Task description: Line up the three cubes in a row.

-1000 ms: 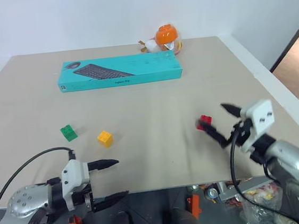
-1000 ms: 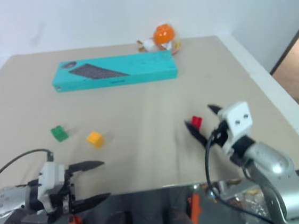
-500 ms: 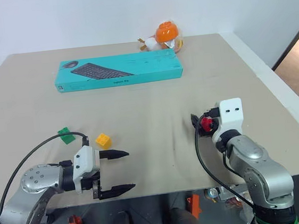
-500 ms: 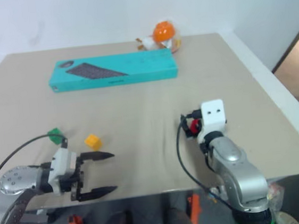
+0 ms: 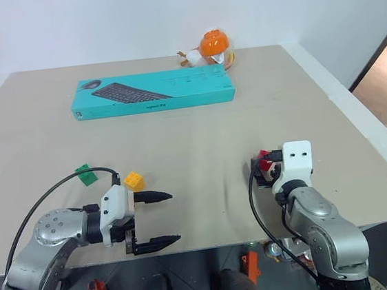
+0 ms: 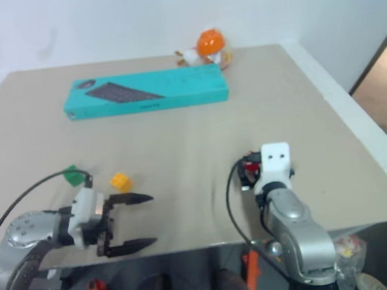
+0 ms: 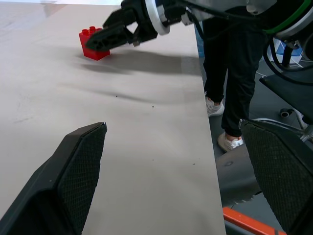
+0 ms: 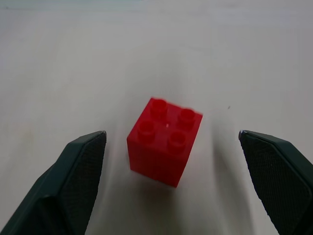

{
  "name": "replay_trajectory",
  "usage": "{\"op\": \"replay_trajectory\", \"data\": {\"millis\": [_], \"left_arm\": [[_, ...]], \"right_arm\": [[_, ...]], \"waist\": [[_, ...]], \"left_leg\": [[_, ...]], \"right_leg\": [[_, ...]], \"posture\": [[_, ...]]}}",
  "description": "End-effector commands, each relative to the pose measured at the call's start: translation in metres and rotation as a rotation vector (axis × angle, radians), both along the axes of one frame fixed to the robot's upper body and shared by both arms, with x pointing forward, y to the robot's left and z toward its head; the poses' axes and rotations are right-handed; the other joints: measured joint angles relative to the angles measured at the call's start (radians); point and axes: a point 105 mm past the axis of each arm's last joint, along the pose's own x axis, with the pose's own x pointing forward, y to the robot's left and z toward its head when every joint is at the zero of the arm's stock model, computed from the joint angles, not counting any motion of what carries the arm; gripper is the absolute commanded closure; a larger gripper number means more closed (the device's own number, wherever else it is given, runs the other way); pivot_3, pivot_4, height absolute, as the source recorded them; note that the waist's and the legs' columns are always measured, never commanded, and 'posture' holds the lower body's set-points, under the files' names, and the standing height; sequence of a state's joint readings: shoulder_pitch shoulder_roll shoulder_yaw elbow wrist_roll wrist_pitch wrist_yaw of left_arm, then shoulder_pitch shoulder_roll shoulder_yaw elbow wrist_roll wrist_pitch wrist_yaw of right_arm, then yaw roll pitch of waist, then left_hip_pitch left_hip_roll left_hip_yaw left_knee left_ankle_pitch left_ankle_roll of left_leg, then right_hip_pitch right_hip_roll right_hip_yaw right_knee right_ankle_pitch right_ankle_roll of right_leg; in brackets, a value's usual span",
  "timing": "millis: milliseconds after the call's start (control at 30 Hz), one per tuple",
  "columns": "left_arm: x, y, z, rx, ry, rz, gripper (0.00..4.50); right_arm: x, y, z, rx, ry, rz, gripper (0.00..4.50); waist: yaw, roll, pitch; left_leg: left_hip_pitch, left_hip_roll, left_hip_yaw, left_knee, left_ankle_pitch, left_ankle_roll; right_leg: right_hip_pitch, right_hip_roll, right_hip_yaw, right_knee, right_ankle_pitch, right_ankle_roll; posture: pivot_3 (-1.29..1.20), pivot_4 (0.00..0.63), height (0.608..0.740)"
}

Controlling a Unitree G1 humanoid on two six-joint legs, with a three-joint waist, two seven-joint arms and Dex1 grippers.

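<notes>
The red cube [image 8: 165, 141] sits studs-up on the tan table [image 5: 193, 138], right of centre. My right gripper [image 8: 171, 136] is low over the table with its open fingers on either side of the cube, not touching it. Further left lie the yellow cube [image 5: 134, 181] and the green cube [image 5: 84, 175], a short gap between them. My left gripper [image 5: 174, 217] hovers open and empty near the table's front edge, just in front of the yellow cube, pointing toward the right gripper [image 7: 98, 40].
A long teal keyboard box [image 5: 155, 91] lies across the back of the table, with an orange round toy [image 5: 215, 46] behind it. A person's dark-trousered legs [image 7: 230, 68] stand beyond the table's edge in the left wrist view.
My right gripper has come down and swung to point forward, its fingers now bracketing the red cube. The left gripper has barely moved. All three cubes lie where they were.
</notes>
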State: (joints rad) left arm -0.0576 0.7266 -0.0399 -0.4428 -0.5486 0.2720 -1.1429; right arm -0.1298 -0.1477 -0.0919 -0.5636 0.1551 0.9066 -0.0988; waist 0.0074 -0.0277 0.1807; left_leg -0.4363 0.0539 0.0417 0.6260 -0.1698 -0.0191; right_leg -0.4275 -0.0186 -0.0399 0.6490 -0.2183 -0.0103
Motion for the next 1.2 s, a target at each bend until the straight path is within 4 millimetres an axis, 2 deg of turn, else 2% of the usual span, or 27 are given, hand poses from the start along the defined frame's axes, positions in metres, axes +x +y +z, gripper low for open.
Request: {"op": "replay_trajectory", "data": {"millis": [33,300,400,500,633,800,933,1000,1100,1200], "left_arm": [[-0.003,-0.005,0.006,-0.001,-0.040,-0.025,0.02],[-0.005,-0.007,0.003,0.000,-0.042,-0.022,0.02],[-0.004,-0.008,0.003,0.001,-0.044,-0.019,0.00],[-0.004,-0.009,0.003,0.001,-0.045,-0.016,0.00],[-0.004,-0.010,0.002,0.002,-0.045,-0.013,0.00],[-0.003,-0.010,0.002,0.001,-0.045,-0.002,0.00],[0.001,-0.007,0.002,-0.006,-0.040,0.027,0.00],[0.004,-0.004,0.002,-0.007,-0.042,0.056,0.00],[0.009,0.001,0.002,-0.020,-0.041,0.116,0.00],[0.008,0.003,0.000,-0.032,-0.032,0.142,0.00]], "right_arm": [[0.005,-0.003,0.014,0.012,-0.061,-0.022,0.00],[0.012,-0.005,0.008,0.036,-0.050,-0.046,0.00],[0.013,-0.005,0.003,0.062,-0.033,-0.052,0.79],[0.014,-0.005,0.000,0.058,-0.023,-0.054,1.96],[0.015,-0.005,0.000,0.059,-0.027,-0.049,3.27],[0.018,0.003,0.009,0.061,-0.056,0.029,3.26],[0.028,0.023,0.032,0.007,-0.105,0.286,3.26],[0.032,0.037,0.044,-0.037,-0.114,0.474,3.26],[0.028,0.060,0.047,-0.137,-0.052,0.820,3.26],[0.025,0.067,0.045,-0.227,-0.015,1.082,3.26]], "waist": [[0.000,0.000,0.000],[-0.001,0.000,0.000],[-0.001,0.000,0.000],[-0.001,0.000,0.000],[-0.001,0.000,0.000],[-0.001,0.000,0.000],[-0.001,0.000,0.000],[-0.001,0.000,0.000],[-0.002,0.000,0.000],[-0.001,0.000,0.000]], "left_leg": [[0.000,0.000,0.000,0.000,0.000,0.000],[0.000,0.000,0.000,0.000,0.000,0.000],[0.000,0.000,0.000,0.000,0.000,0.000],[0.000,0.000,0.000,0.000,0.000,0.000],[0.000,0.000,0.000,0.000,0.000,0.000],[0.000,0.000,0.000,0.000,0.000,0.000],[0.000,0.001,0.001,0.000,0.000,0.000],[0.000,0.001,0.001,0.001,0.000,0.001],[0.001,0.001,0.003,0.001,0.000,0.001],[0.003,0.001,0.003,0.001,0.000,0.001]], "right_leg": [[0.000,0.000,0.000,0.000,0.000,0.000],[0.000,0.002,0.003,0.000,0.001,0.000],[0.000,0.002,0.004,0.000,0.001,0.001],[0.000,0.002,0.004,0.000,0.001,0.001],[0.000,0.003,0.004,0.000,0.002,0.001],[0.000,0.003,0.004,0.000,0.002,0.001],[-0.001,0.003,0.004,0.000,0.002,0.000],[-0.001,0.003,0.004,0.000,0.002,0.000],[0.000,0.003,0.004,0.000,0.002,0.000],[0.002,0.004,0.004,0.000,0.002,0.000]], "posture": [[0.00,0.150,0.740],[0.00,0.150,0.740],[0.00,0.150,0.740],[0.00,0.150,0.740],[0.00,0.150,0.740],[0.00,0.150,0.740],[0.00,0.150,0.740],[0.00,0.150,0.740],[0.00,0.150,0.740],[0.00,0.150,0.740]]}}
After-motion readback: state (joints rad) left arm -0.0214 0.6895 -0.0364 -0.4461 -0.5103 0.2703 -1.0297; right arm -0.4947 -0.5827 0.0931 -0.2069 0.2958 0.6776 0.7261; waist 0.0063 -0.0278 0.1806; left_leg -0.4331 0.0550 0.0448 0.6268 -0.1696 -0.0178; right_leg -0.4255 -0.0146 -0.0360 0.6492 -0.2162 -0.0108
